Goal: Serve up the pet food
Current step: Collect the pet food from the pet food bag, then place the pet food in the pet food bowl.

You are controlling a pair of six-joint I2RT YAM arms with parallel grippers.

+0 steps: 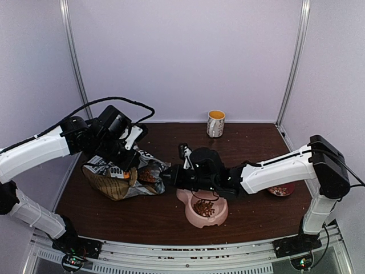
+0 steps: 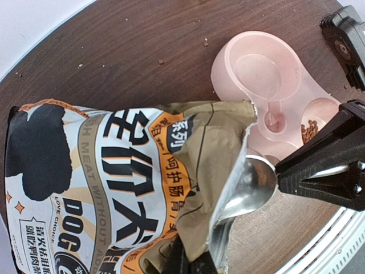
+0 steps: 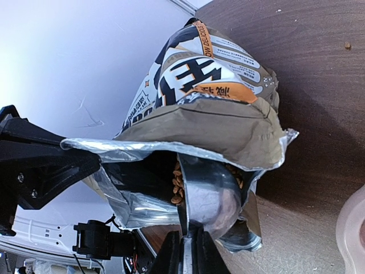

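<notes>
Reddish-brown round kibble shows inside the bag, right jaws pinching the spoon, left jaws its rim.

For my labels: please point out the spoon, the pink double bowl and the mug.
spoon (image 3: 208, 197), right wrist view, scoop part
pink double bowl (image 2: 222, 65), left wrist view, outer rim
mug (image 1: 215, 124), top external view, side wall

We take the double bowl as our mark, near the front middle of the table. Pet food lies in its nearer well. Left of the bowl we find the bag on its side, mouth towards the bowl. A spoon reaches into that mouth, with more pet food inside. Well behind the bowl stands a mug; to the bowl's right sits a small dish.
</notes>
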